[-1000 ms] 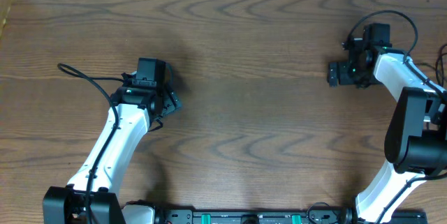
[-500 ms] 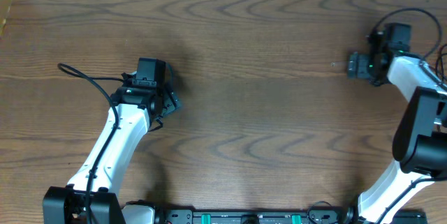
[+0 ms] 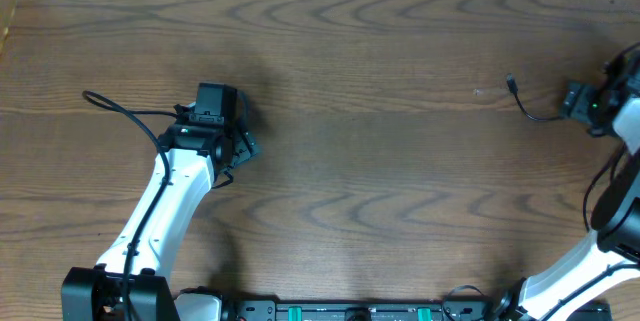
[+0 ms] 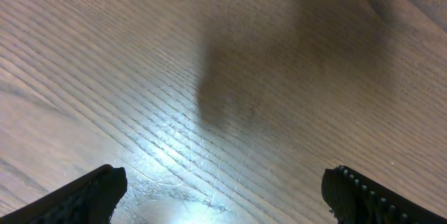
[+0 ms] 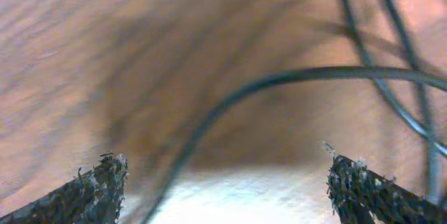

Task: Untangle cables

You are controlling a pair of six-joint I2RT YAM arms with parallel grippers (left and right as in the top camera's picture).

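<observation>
Brown wood-grain table point(image 3: 380, 191) fills my overhead view. My left gripper point(image 4: 223, 199) sits left of centre, its jaws spread wide over bare wood with nothing between them. My right gripper point(image 5: 223, 192) is at the far right edge of the overhead frame. Its wrist view shows the fingertips point(image 5: 94, 192) far apart at the bottom corners, so it stands wide and clamps nothing. The black cable point(image 3: 530, 115) lies just left of it, small plug end point(image 3: 510, 83) up-frame, the cord curving right toward the gripper. In the right wrist view it arcs across ahead of the fingertips; I cannot tell whether it touches them. Blurred thin dark strands point(image 5: 377, 49) cross the upper right there.
</observation>
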